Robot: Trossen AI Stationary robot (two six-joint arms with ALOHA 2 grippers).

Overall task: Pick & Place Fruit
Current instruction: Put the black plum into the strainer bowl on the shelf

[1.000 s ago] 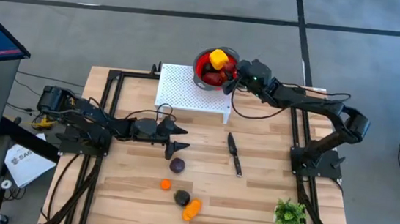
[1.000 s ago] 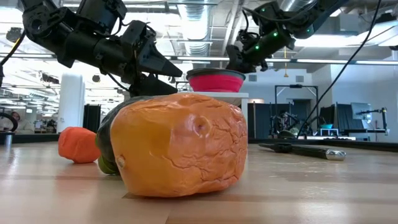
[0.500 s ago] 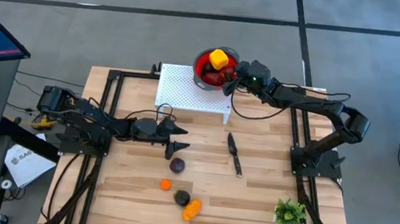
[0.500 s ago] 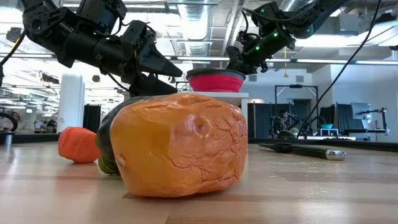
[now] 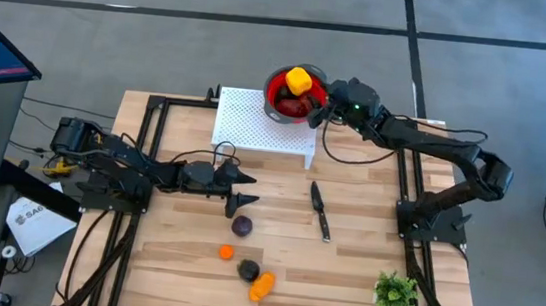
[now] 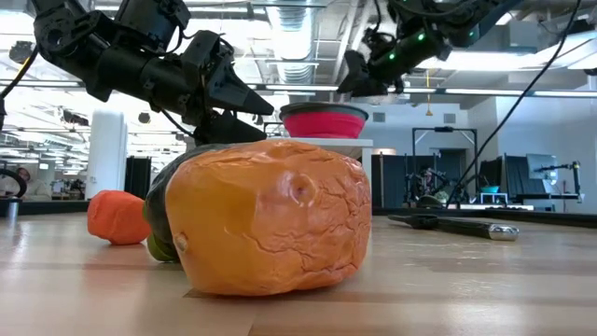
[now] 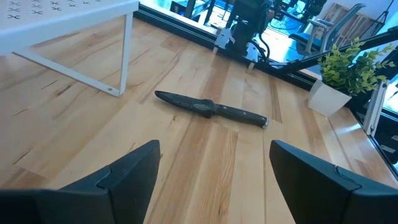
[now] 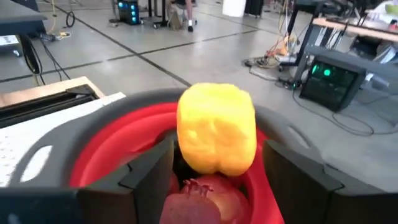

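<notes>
Red bowl [image 5: 289, 94] beside right hand [image 5: 324, 105], fingers apart; left hand [image 5: 249, 189] low.

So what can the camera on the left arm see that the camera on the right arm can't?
Only the left wrist view shows the black knife lying on the wooden table, the potted plant and a leg of the white stand, seen past the open left gripper.

Only the right wrist view shows the red bowl with the yellow fruit on a red fruit, just ahead of the right gripper, which is open.

Both show their own dark fingers and the room's background.
</notes>
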